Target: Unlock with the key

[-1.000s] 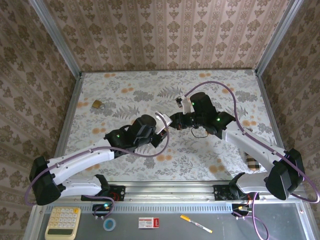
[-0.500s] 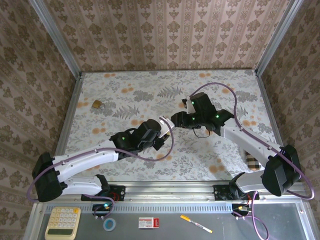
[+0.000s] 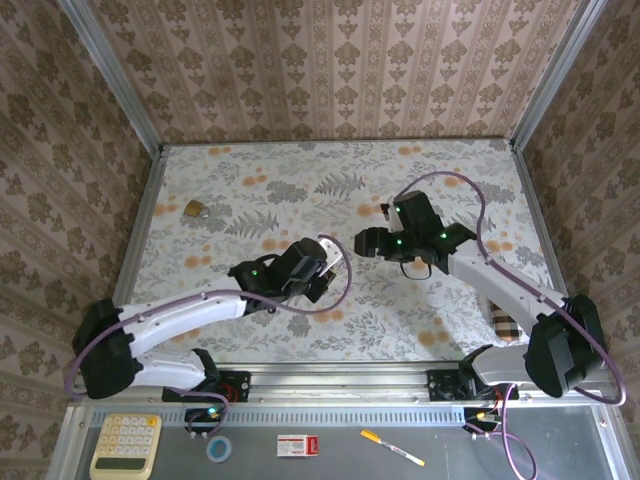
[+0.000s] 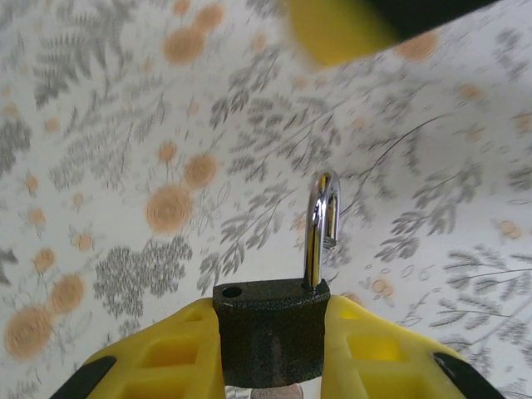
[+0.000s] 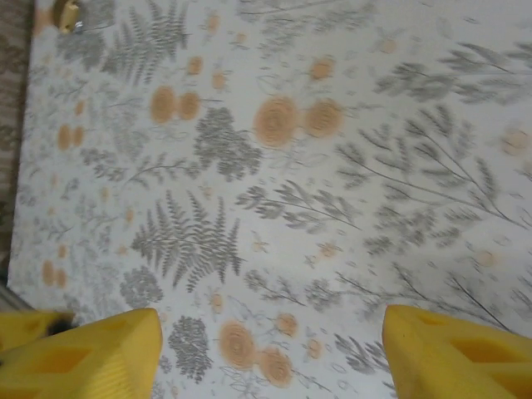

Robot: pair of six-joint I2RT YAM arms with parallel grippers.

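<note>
while left gripper (image 3: 328, 256) pinches a grainy black padlock (image 4: 270, 337), curved silvery shackle (image 4: 322, 224), right gripper (image 5: 270, 337) spread

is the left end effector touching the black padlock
Touching. In the left wrist view the yellow fingers of the left end effector press against both sides of the black padlock.

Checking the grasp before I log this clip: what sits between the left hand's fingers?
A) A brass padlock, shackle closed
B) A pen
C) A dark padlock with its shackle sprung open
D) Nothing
C: in the left wrist view the left hand clamps a dark padlock between its yellow fingers, and one leg of the shackle hangs free of the body.
</note>
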